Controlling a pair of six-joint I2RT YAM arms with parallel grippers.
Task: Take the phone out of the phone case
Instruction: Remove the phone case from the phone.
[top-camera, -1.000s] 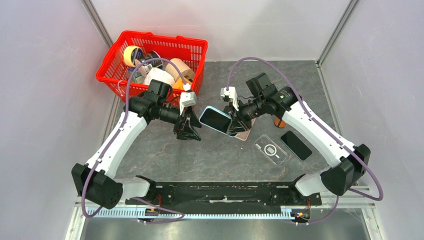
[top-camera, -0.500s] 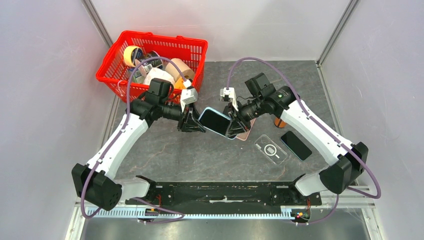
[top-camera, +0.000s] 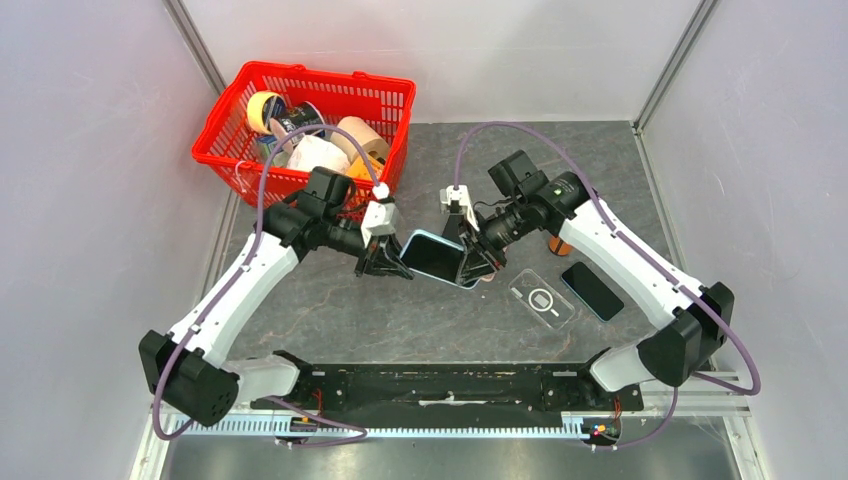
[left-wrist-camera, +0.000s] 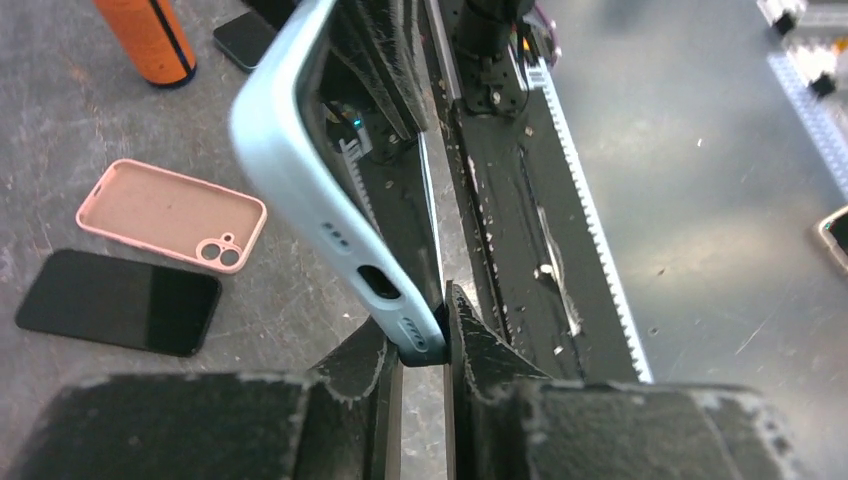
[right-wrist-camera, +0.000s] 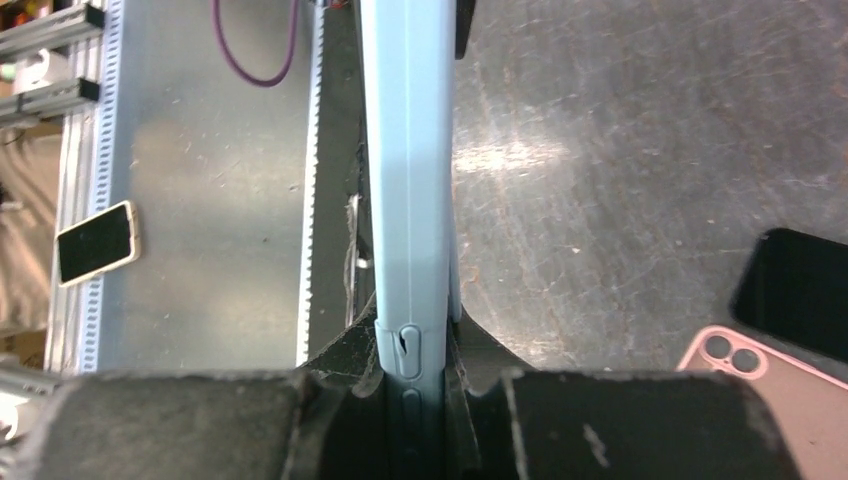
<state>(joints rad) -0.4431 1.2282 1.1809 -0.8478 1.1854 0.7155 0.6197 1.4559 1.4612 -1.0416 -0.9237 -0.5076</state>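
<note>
dark-screened phone sits fully in pale blue rubbery case; left fingers and right fingers each clamp one end. extraction pending.

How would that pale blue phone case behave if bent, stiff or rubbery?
Probably rubbery: the pale blue case looks matte with rounded moulded edges, so its lip likely flexes. Filled with the phone it seems rigid: held by the left gripper and right gripper at opposite ends, it spans straight.
</note>
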